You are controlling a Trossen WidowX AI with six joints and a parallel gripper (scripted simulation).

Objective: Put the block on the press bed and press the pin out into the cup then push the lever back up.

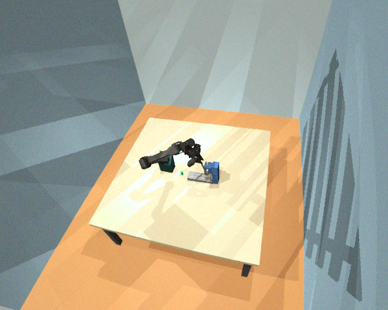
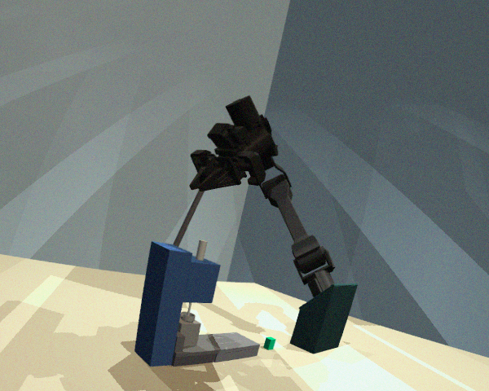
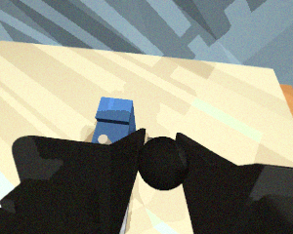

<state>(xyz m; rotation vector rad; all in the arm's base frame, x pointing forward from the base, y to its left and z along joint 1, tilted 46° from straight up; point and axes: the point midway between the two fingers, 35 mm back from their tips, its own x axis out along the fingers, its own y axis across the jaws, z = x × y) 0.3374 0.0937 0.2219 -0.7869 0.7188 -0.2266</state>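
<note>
As seen from the top, the block sits on the bed by the press, below the gripper. In the exterior view, the block stands upright under the punch; the lever slants upward, its long axis leaning toward the gripper. At the wrist, the fingers clasp the lever's round knob; the block is hidden.

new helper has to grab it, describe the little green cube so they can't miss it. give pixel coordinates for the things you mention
On the table [image 1: 174,233] [image 2: 404,366] [image 3: 225,97], find the tall blue press [image 1: 215,172] [image 2: 165,294] [image 3: 116,109] and its low grey bed [image 1: 196,175] [image 2: 238,343]. Just past the bed's free end, toward the arm's dark green base [image 1: 167,165] [image 2: 327,322], sits the cube [image 1: 182,173] [image 2: 270,343]: the only small, bright green thing.
</note>
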